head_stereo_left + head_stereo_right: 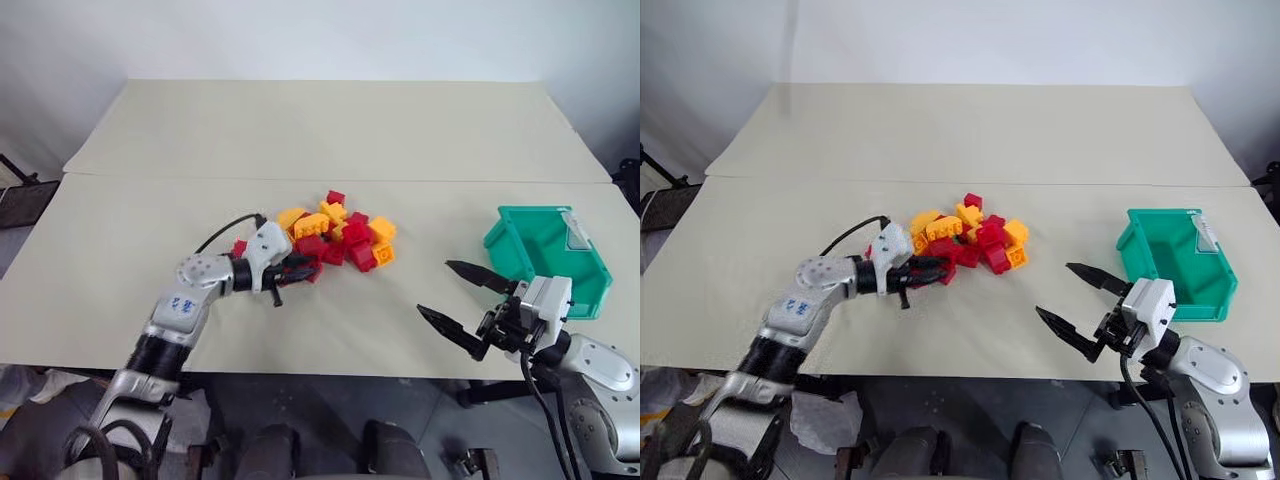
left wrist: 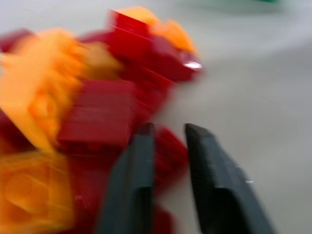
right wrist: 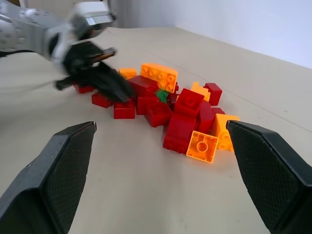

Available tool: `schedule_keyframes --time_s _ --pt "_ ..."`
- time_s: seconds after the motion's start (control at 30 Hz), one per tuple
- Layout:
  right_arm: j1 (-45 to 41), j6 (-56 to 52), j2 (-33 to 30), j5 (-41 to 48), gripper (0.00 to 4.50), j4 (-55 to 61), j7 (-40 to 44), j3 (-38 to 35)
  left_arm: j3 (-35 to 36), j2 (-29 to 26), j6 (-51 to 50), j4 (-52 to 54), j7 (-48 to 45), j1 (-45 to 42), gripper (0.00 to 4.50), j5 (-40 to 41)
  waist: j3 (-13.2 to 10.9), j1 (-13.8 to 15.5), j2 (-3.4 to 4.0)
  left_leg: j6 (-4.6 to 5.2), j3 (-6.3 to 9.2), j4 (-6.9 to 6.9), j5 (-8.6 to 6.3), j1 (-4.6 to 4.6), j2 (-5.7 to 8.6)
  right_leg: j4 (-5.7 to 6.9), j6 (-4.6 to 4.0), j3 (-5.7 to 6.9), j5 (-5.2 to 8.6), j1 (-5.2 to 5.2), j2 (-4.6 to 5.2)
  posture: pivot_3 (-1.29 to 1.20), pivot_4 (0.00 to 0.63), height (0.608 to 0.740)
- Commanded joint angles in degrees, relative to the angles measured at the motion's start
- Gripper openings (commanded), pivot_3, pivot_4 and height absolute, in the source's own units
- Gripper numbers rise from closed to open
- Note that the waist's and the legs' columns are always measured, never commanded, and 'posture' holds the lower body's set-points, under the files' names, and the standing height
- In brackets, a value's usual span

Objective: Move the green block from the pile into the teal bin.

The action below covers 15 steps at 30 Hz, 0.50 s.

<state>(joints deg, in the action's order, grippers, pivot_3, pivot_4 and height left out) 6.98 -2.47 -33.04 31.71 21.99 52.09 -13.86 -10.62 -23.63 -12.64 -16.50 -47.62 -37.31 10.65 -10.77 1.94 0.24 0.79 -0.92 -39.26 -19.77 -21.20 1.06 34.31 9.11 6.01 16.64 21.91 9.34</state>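
The pile (image 1: 340, 235) of red and yellow-orange bricks lies mid-table. A bit of the green block (image 3: 162, 94) peeks out between red bricks near the pile's middle, mostly buried. My left gripper (image 1: 303, 268) is closing, with its black fingers (image 2: 136, 180) pushed low into the red bricks at the pile's near-left edge; I cannot tell whether a brick is pinched. The teal bin (image 1: 512, 247) stands at the right, tilted, its pale label tab on the far rim. My right gripper (image 1: 434, 286) hovers open and empty just left of the bin, pointing toward the pile.
The beige table (image 1: 320, 130) has a seam running across it behind the pile. Its front edge (image 1: 300, 372) passes just under both arms. The bin stands close to the table's right edge. Bare tabletop lies between pile and bin.
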Motion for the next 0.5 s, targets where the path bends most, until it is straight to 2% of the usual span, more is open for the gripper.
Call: schedule_keyframes --time_s 0.03,0.37,0.5 --pt "0.31 1.08 0.42 -0.16 4.5 2.65 -1.23 -0.65 1.44 2.68 3.47 -7.39 1.9 -5.2 0.75 -1.42 0.0 -0.13 0.0 0.0 -0.01 0.0 0.0 0.0 0.01 -0.02 0.02 0.0 -0.01 -0.01 0.0 0.0 0.15 0.74" --pt "0.66 1.31 1.12 -0.85 4.5 3.55 -2.91 0.44 4.88 4.59 13.55 -27.46 11.25 -13.87 0.75 -6.81 0.0 -0.44 -0.01 0.01 0.0 0.03 0.0 0.02 0.0 -0.02 0.03 0.04 -0.02 -0.01 0.0 0.0 0.15 0.74" --pt "0.36 1.33 1.48 -1.29 4.5 3.53 -3.39 1.03 7.22 4.21 17.21 -27.76 9.3 -13.14 0.75 -5.21 0.01 -0.45 -0.02 0.01 0.01 0.03 0.0 0.01 0.0 -0.01 0.05 0.05 -0.02 -0.02 0.0 0.0 0.15 0.74"
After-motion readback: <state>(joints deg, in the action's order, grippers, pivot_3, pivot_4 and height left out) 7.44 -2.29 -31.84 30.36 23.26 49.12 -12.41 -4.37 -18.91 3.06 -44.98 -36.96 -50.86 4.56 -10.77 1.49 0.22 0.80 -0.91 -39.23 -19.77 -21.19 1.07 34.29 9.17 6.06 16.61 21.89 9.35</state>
